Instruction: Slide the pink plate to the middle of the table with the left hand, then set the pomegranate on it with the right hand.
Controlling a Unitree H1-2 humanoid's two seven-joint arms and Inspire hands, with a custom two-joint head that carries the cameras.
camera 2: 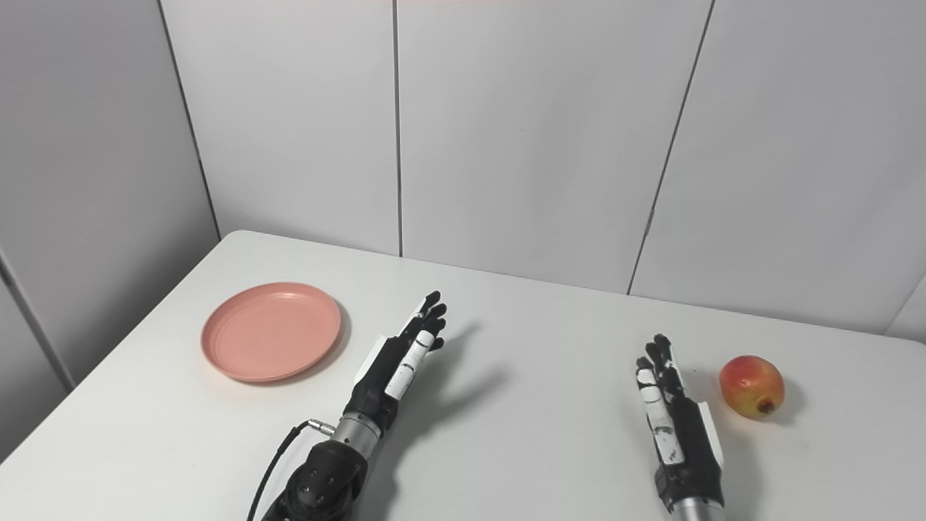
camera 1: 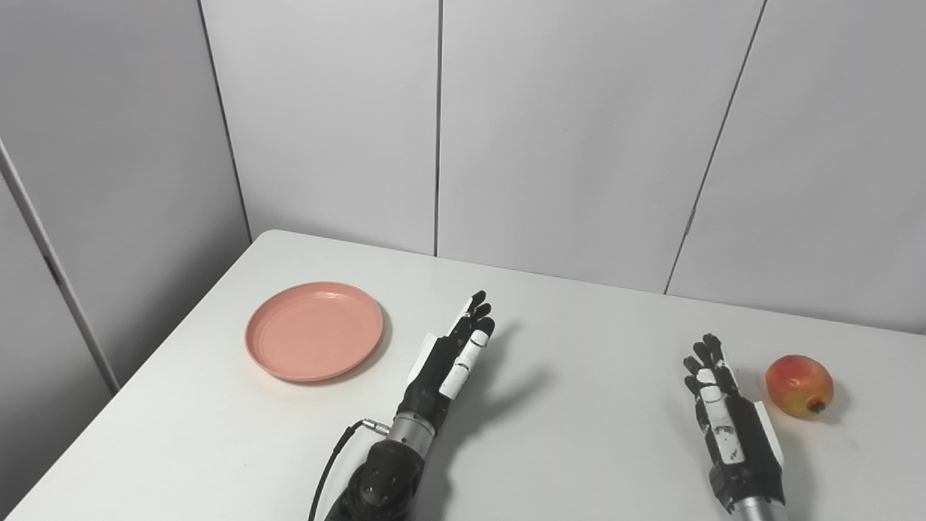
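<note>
Left eye view: my left hand (camera 1: 452, 358) hovers empty, fingers straight, just right of the plate (camera 1: 314, 331) at the table's (camera 1: 579, 449) left; a careless push could send it off that edge. Right eye view: my right hand (camera 2: 673, 412) is empty and spread beside the pomegranate (camera 2: 752, 386), which may roll if nudged.

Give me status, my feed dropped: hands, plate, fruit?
Left hand open, beside round pink plate, not touching. Right hand open, red-yellow pomegranate just right of it. White table middle unobstructed.
</note>
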